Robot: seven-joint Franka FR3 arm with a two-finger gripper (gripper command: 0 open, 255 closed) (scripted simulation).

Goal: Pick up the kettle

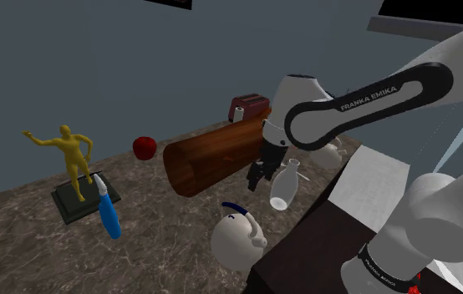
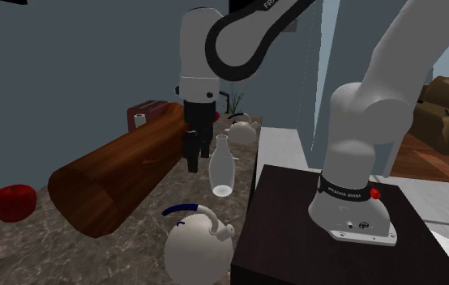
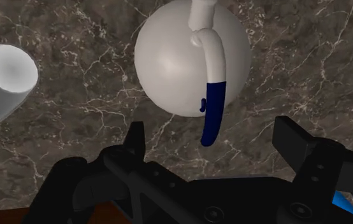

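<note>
The kettle (image 1: pixel 236 238), a plain white round body with an arched handle (image 3: pixel 212 95) that runs from white into dark blue, stands upright on the marbled tabletop (image 1: pixel 163 242) just beside the dark stand (image 1: pixel 313 250). The claw (image 1: pixel 261 174) hangs above the tabletop and apart from the kettle, in the gap between a brown log-like cylinder (image 1: pixel 209 159) lying on its side and a clear carafe (image 1: pixel 282 185). Its fingers (image 3: pixel 135 137) stand wide apart and touch nothing.

The hand points downward, and in the wrist view the handle runs lengthwise along the middle line between the two fingers. That looks deliberate: closing from here would pinch the handle across its thin width. The handle seems the sensible hold, since the smooth round body looks too broad for this opening. The step in hand reads as the approach, with the descent and the grip not yet made.

The carafe is the near neighbour to mind (it stands just beside the claw and looks easy to topple), so the way down should lead off from it. A red apple (image 1: pixel 144 148) and a yellow figurine (image 1: pixel 73 159) are well apart and no concern. Another pale kettle-like pot (image 2: pixel 241 129) sits farther back, but the wrist view centres on the near one
</note>
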